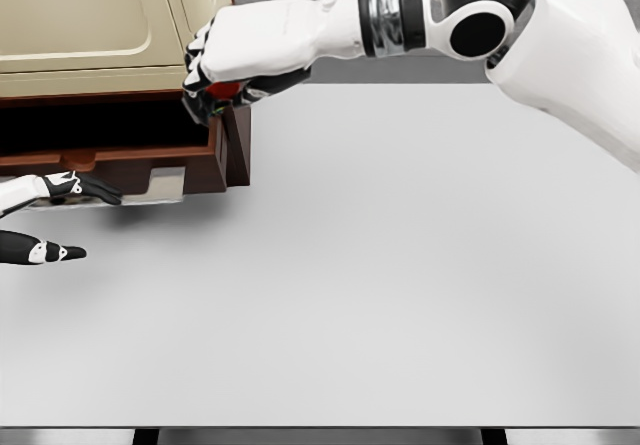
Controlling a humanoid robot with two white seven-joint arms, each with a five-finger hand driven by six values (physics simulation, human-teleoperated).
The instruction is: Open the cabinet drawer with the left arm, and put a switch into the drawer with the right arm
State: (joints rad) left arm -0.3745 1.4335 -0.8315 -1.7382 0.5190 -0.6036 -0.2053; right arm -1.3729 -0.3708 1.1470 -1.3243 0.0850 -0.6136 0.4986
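Head view: a cream cabinet (pixel 90 15) stands at the far left of a pale grey tabletop (pixel 400 285), and its dark brown drawer (pixel 215 150) is pulled out toward the robot, open at the top. The right hand (pixel 215 70), on a white arm reaching in from the upper right, hangs over the drawer's right front corner with its fingers (pixel 270 83) curled around a small red object, most likely the switch (pixel 226 89); only a sliver of red shows. The open drawer cavity lies just below and left of those fingers. The left hand (pixel 60 187) rests low at the picture's left edge, near the drawer's pale front handle (pixel 165 180), fingers loosely extended and holding nothing. The release probably needs a small shift left first.
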